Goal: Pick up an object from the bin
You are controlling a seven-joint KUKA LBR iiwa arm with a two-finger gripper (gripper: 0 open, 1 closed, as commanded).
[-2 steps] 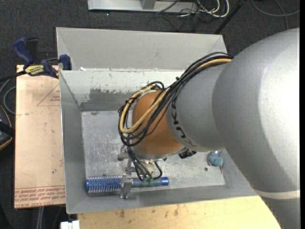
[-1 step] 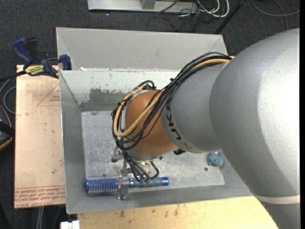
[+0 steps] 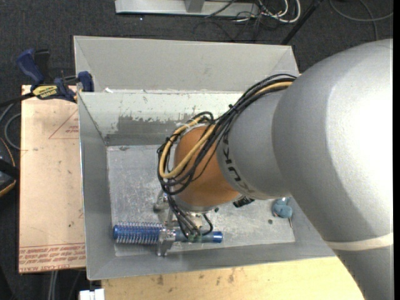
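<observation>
A blue hairbrush [image 3: 134,233] lies flat by the near wall of the bin [image 3: 94,167]. Its long axis runs along that wall, bristle head to the left and handle to the right. The tool [image 3: 164,241] is down at its neck and covers it there. I cannot tell how far open the tool is.

Light: bright, even light is falling on the bin [image 3: 92,186] from above.
Shadows: a darker band is lying across the bin's back wall, low down.
Sheen: the arm [image 3: 337,149] is gleaming softly right of the bin.
</observation>
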